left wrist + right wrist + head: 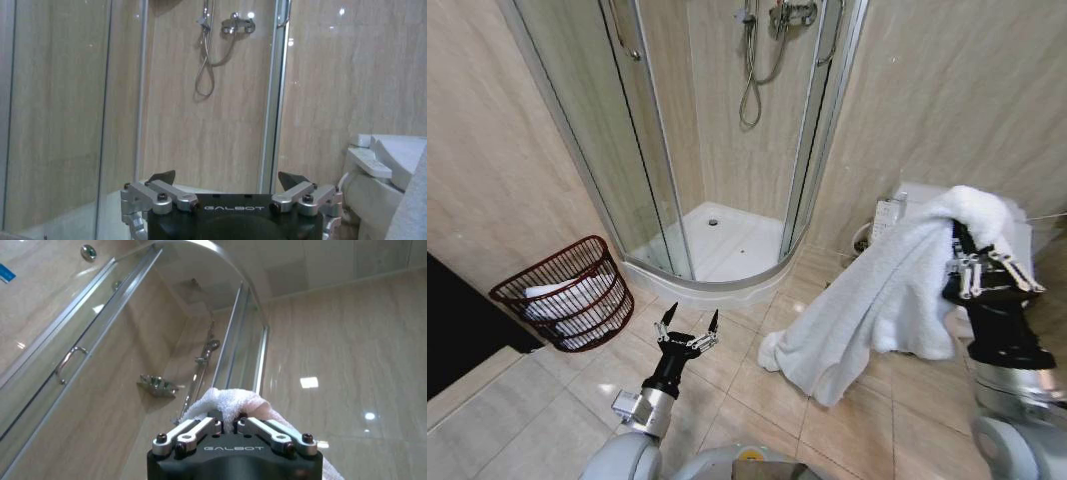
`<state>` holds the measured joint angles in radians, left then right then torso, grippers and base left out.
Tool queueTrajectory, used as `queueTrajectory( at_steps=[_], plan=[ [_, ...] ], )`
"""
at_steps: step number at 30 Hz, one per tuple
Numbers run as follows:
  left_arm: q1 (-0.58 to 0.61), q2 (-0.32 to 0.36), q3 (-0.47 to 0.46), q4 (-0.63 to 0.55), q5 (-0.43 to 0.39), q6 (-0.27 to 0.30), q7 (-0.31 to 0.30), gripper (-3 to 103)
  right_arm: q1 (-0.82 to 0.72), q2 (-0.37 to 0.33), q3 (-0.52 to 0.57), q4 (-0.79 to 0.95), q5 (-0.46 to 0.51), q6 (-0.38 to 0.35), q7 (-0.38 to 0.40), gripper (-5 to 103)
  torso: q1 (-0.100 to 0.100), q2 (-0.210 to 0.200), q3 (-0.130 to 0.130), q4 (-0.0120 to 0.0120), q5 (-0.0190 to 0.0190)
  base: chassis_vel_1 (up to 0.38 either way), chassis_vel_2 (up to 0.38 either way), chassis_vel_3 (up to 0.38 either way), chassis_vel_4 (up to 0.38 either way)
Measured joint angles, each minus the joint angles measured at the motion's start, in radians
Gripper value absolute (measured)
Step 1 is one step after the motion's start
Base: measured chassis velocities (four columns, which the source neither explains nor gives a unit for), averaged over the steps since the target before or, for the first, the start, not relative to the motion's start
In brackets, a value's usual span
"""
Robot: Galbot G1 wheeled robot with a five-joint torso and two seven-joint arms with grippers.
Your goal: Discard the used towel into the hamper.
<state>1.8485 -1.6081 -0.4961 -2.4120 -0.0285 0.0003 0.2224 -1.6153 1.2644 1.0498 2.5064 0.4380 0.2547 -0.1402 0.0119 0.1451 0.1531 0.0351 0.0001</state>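
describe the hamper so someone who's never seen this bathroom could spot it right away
Start at the glass corner shower stall. On the tiled floor to its left, against the beige wall, stands the hamper, ahead and left of the open left gripper. It is a round dark reddish-brown wire basket with white fabric already inside, unlike the white towel hanging from the right gripper.

White towel (pixel 897 290), right of frame: soft looped terry cloth, matt. Hamper (pixel 570 292), lower left: thin reddish-brown wire. Shower enclosure (pixel 677 130), upper centre: clear glass in polished metal framing. Walls and floor (pixel 757 395): glossy beige tile.
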Motion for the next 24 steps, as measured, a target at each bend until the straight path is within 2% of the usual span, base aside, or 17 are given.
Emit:
queueTrajectory(
  at_steps=[5, 11, 24],
  plan=[
    [0.000, 0.000, 0.000, 0.000, 0.000, 0.000, 0.000, 100, 0.004, -0.018, 0.016, -0.002, 0.014, -0.005, 0.001, 8, 0.006, 0.024, 0.018, 0.0001, -0.0001, 0.000, 0.000, 0.000, 0.000],
    [0.000, 0.000, 0.000, 0.000, 0.000, 0.000, 0.000, 100, 0.012, -0.016, 0.019, -0.004, 0.030, 0.022, 0.002, 8, 0.013, 0.053, 0.040, 0.0000, -0.0001, 0.000, 0.000, 0.000, 0.000],
    [0.000, 0.000, 0.000, 0.000, 0.000, 0.000, 0.000, 100, 0.066, -0.041, -0.005, -0.005, 0.079, 0.052, 0.002, 8, 0.027, 0.101, 0.075, 0.0002, -0.0001, 0.000, 0.000, 0.000, 0.000]
  ],
)
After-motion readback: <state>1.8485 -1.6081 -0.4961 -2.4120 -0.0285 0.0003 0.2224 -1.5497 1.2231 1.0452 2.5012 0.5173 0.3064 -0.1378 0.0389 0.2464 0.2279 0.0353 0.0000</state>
